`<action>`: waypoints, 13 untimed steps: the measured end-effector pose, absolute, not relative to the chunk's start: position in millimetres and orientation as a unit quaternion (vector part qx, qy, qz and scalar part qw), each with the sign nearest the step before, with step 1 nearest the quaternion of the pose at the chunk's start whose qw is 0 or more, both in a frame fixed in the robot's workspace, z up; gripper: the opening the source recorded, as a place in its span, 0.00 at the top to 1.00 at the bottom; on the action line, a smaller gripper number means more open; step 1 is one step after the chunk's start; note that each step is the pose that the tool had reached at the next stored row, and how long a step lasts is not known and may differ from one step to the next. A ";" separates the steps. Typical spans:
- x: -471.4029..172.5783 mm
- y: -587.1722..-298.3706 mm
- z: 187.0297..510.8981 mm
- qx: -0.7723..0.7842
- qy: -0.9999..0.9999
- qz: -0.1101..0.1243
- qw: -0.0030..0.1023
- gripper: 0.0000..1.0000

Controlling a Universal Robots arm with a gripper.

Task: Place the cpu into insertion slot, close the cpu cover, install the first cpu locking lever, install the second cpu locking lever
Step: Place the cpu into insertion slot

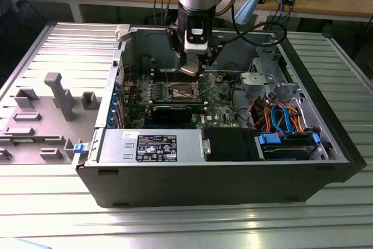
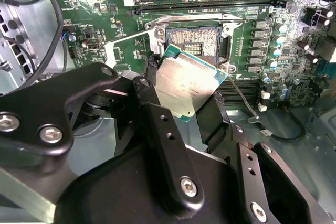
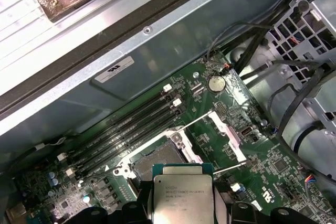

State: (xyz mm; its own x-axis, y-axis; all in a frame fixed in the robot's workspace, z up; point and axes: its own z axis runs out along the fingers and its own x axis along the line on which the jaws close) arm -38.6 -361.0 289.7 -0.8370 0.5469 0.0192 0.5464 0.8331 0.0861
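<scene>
cpu point(image 2: 189, 85): silver-grey top, green rim.
insertion slot point(image 2: 193, 40): dark recess speckled with gold-toned contacts, silvery rim.
circuit board point(image 2: 94, 19): green, dotted with small silver and black parts.
gripper point(image 2: 181, 95): matte black, silver screw heads.
memory slots point(image 3: 126, 129): black.
cables point(image 1: 280, 115): orange, blue, red.
case point(image 1: 204, 185): dark grey outside, pale grey inside.
surface point(image 1: 175, 223): silver, ribbed in long stripes.

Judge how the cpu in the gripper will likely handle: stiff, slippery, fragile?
Probably stiff: the cpu looks unbent though held at its edges by the gripper. Its smooth metal lid looks slippery, so it might shift. Thin green edges suggest it's likely fragile.
</scene>
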 end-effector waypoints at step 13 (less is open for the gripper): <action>-38.6 -360.9 289.7 0.298 0.954 0.044 0.004 0.45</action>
State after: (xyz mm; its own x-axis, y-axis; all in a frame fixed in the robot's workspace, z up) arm -38.6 -360.9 289.7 -0.8224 0.5686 0.0192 0.5679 0.8186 0.0861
